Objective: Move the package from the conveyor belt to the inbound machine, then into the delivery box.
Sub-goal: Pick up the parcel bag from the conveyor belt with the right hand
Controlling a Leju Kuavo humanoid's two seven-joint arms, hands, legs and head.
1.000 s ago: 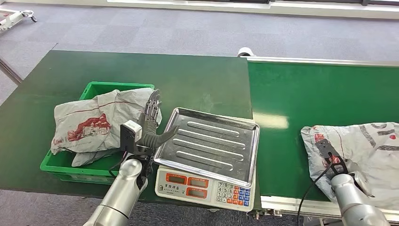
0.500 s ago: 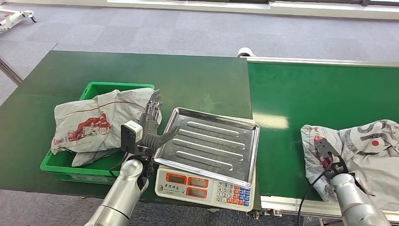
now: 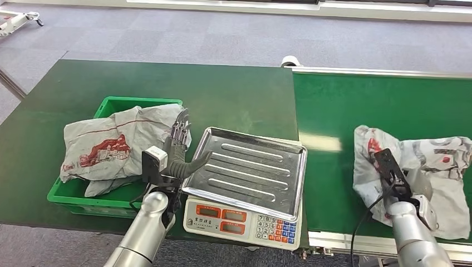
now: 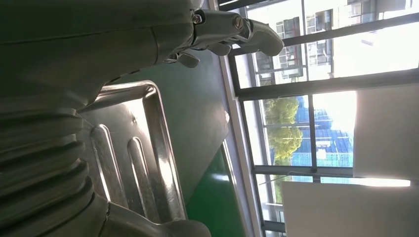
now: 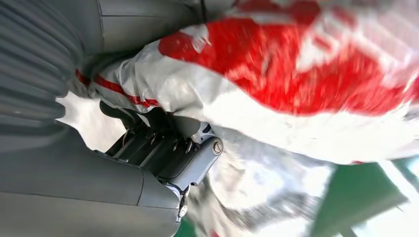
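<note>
early in the task: at lower right the right hand [image 3: 391,173] grips the grey package [image 3: 434,167], bunched up on the conveyor belt [image 3: 378,105], while the left hand [image 3: 179,149] waits open beside the empty scale tray [image 3: 247,169]; weighing and boxing remain.

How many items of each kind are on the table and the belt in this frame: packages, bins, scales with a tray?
Packages: 3 (one on the conveyor belt, gripped by the right hand; two in the bin, lying over)
Green bins: 1
Scales with a metal tray: 1
Total: 5
</note>
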